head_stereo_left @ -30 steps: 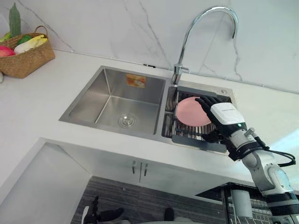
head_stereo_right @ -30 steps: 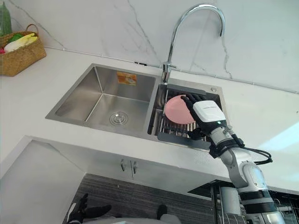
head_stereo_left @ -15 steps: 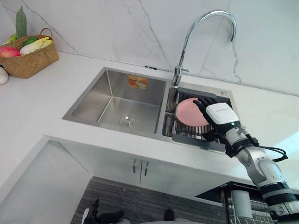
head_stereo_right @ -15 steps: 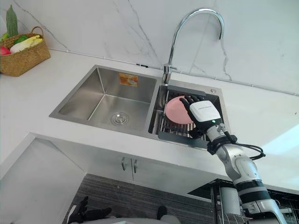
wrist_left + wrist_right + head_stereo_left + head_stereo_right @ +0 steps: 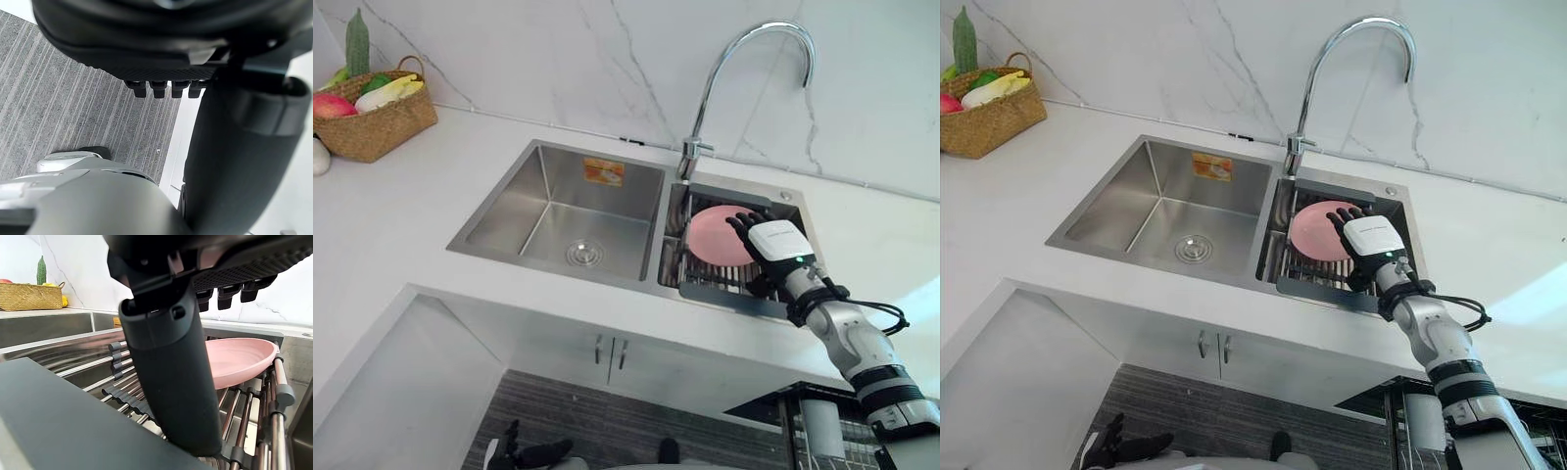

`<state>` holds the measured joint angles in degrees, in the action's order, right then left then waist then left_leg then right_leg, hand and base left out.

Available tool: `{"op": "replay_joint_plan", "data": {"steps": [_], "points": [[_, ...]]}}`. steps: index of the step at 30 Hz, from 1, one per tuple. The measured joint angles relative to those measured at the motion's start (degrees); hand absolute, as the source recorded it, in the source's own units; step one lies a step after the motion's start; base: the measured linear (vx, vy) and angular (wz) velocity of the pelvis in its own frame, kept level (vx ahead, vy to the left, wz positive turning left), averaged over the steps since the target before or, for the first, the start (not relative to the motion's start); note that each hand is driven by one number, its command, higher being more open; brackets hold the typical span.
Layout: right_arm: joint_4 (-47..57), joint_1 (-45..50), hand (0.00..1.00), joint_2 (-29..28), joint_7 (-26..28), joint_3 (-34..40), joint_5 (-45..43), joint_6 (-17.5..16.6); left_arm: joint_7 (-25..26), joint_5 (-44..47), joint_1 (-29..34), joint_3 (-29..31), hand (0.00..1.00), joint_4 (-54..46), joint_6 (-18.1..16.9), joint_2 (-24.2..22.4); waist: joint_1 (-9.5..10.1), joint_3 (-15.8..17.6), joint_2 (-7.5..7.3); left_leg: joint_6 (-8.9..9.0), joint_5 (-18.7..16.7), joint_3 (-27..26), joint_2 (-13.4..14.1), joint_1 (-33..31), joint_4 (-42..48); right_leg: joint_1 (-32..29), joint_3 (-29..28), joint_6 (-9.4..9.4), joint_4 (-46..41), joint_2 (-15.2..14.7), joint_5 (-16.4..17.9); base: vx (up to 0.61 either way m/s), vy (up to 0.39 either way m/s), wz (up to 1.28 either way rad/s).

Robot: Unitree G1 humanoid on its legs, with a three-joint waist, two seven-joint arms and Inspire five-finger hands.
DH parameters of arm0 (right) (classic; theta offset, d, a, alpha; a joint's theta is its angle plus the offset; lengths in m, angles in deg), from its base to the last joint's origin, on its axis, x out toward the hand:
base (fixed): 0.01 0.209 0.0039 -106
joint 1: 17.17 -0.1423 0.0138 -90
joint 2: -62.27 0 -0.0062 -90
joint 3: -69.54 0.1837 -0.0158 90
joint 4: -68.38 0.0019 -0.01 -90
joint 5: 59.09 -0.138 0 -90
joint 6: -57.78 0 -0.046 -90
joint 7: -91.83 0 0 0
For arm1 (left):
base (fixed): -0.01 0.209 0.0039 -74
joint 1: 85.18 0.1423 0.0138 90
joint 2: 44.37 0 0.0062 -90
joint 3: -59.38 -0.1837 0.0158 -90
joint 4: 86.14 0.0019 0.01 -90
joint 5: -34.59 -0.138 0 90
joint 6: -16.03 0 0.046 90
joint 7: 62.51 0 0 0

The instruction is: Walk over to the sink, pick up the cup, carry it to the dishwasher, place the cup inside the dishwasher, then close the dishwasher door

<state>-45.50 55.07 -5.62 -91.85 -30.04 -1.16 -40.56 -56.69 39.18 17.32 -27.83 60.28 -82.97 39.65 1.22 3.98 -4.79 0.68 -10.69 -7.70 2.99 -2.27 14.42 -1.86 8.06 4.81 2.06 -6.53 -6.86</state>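
Right hand [image 5: 775,243]: in from 5 o'clock, low over the right basin; fingers [image 5: 1344,217] straight and spread across the bowl's 3 o'clock edge, thumb [image 5: 171,367] standing apart in front of the bowl, nothing clasped; contact with the bowl impossible to tell.
Pink shallow bowl [image 5: 715,233]: no cup to be seen, this dish instead; tilted on the drying rack in the right basin, just at 6 o'clock of the tap's foot.
Drying rack [image 5: 1307,274]: metal bars with dark end caps, laid across the right basin.
Double sink [image 5: 509,211]: stainless steel; left basin holding only its drain [image 5: 582,253].
Tap [image 5: 690,155]: chrome gooseneck at the sink's 12 o'clock rim, between the basins, spout arching toward 3 o'clock.
Wicker basket [image 5: 377,122]: on the white worktop [image 5: 391,225], well apart from the sink at 10 o'clock; cucumber [image 5: 357,44] and other produce inside.
Left hand [image 5: 161,58]: hanging low above the grey striped floor [image 5: 58,98]; fingers relaxed, apart from the thumb, holding nothing.
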Motion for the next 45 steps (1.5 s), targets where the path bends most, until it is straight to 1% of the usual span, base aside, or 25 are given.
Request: {"op": "replay_joint_plan", "data": {"steps": [4, 6, 10, 14, 18, 23, 27, 33, 34, 38, 42, 45], "points": [[-1.0, -0.57, 1.0, 0.37, -1.01, -0.13, 0.89, 0.47, 0.23, 0.02, -0.14, -0.01, 1.0, -0.02, 0.0, -0.13, 0.38, 0.02, 0.01, -0.16, -0.33, 0.0, -0.1, -0.88, 0.88, 0.07, 0.14, -0.45, 1.22, -0.07, -0.41, -0.02, 0.004, 0.0], [-2.66, -1.79, 1.0, 0.42, -2.43, -1.01, 1.37, 0.76, 0.31, 0.01, -0.15, -0.01, 1.0, -0.03, -0.01, -0.18, 0.44, 0.04, 0.04, -0.19, -0.38, 0.14, -0.14, -1.03, 1.04, 0.08, 0.33, -0.45, 1.31, -0.1, -0.43, -0.01, -0.004, 0.02], [-2.84, -2.08, 1.0, 0.47, -4.95, -1.03, 3.05, 1.32, 0.3, 0.01, -0.26, -0.02, 1.0, -0.06, -0.02, -0.21, 0.64, 0.11, 0.12, -0.19, -0.44, 1.09, -0.24, -1.3, 1.24, 0.6, 1.35, -0.43, 1.78, -0.11, -0.44, 0.0, -0.015, 0.11], [-3.33, -2.69, 1.0, 0.46, -5.5, -1.03, 3.56, 1.25, 0.31, 0.02, -0.44, -0.26, 1.0, -0.08, -0.02, -0.25, 0.88, 0.39, 0.34, -0.18, -0.49, 1.87, -0.56, -1.31, 1.24, 1.18, 2.13, -0.3, 2.15, -0.11, -0.54, 0.0, -0.009, 0.11], [-5.81, -3.78, 1.0, 0.46, -5.53, -1.12, 4.31, 0.81, 0.33, 0.02, -0.48, -0.47, 1.0, -0.2, -0.03, -0.26, 1.1, 0.57, 0.53, -0.18, -0.48, 2.24, -0.71, -1.28, 1.21, 1.58, 2.62, -0.22, 2.41, -0.17, -0.61, -0.01, -0.006, 0.06], [-7.19, -4.6, 1.0, 0.47, -5.37, -3.16, 4.29, 0.66, 0.33, 0.06, -0.51, -0.54, 1.0, -0.29, -0.03, -0.44, 1.26, 0.93, 0.93, -0.18, -0.49, 2.28, -0.85, -1.26, 1.21, 1.75, 2.68, -0.31, 2.72, -0.26, -0.71, 0.0, -0.001, 0.01], [-7.15, -4.65, 1.0, 0.47, -3.48, -3.34, 4.19, 0.64, 0.29, 0.72, -0.51, -0.9, 1.0, -0.48, -0.04, -0.7, 1.45, 1.59, 1.61, -0.2, -0.49, 2.27, -0.98, -1.26, 1.18, 1.75, 2.69, -0.32, 2.74, -0.38, -0.7, -0.01, -0.001, 0.0], [-7.15, -5.35, 1.0, 0.48, -1.61, -3.35, 4.2, 0.78, 0.23, 1.05, -0.5, -0.94, 1.0, -0.47, -0.1, -0.71, 1.6, 1.65, 1.69, -0.23, -0.47, 2.4, -1.02, -1.24, 1.07, 1.79, 2.94, -0.31, 2.77, -0.4, -0.71, 0.0, 0.0, 0.0], [-7.15, -5.35, 0.0, 0.48, -1.61, -3.35, 4.2, 0.8, 0.23, 1.05, -0.5, -0.94, 1.0, -0.47, -0.1, -0.71, 1.64, 1.65, 1.69, -0.24, -0.46, 2.41, -1.03, -1.23, 1.05, 1.81, 2.96, -0.31, 2.77, -0.41, -0.71, 0.0, 0.0, 0.0], [-7.18, -5.36, 0.0, 0.48, -1.61, -3.35, 4.22, 0.9, 0.23, 1.05, -0.51, -0.97, 1.0, -0.46, -0.11, -0.72, 1.78, 1.67, 1.73, -0.3, -0.41, 2.44, -1.07, -1.11, 0.89, 1.87, 3.03, -0.3, 2.77, -0.43, -0.72, 0.0, 0.0, 0.0], [-8.97, -5.36, 0.0, 0.48, -1.69, -3.52, 4.77, 1.81, 0.24, 1.12, -0.5, -0.99, 1.0, -0.46, -0.12, -0.86, 1.82, 1.83, 1.97, -0.36, -0.34, 2.43, -1.17, -1.01, 0.68, 1.87, 3.03, -0.29, 2.78, -0.5, -0.73, 0.0, 0.0, 0.0], [-8.99, -5.54, 0.0, 0.47, -4.94, -3.8, 5.9, 2.03, 0.26, 1.14, -0.5, -0.99, 1.0, -0.48, -0.14, -0.99, 1.81, 1.98, 2.21, -0.37, -0.33, 2.4, -1.18, -0.85, 0.49, 1.91, 3.01, -0.17, 2.78, -0.5, -0.81, 0.0, 0.0, 0.0]]}}
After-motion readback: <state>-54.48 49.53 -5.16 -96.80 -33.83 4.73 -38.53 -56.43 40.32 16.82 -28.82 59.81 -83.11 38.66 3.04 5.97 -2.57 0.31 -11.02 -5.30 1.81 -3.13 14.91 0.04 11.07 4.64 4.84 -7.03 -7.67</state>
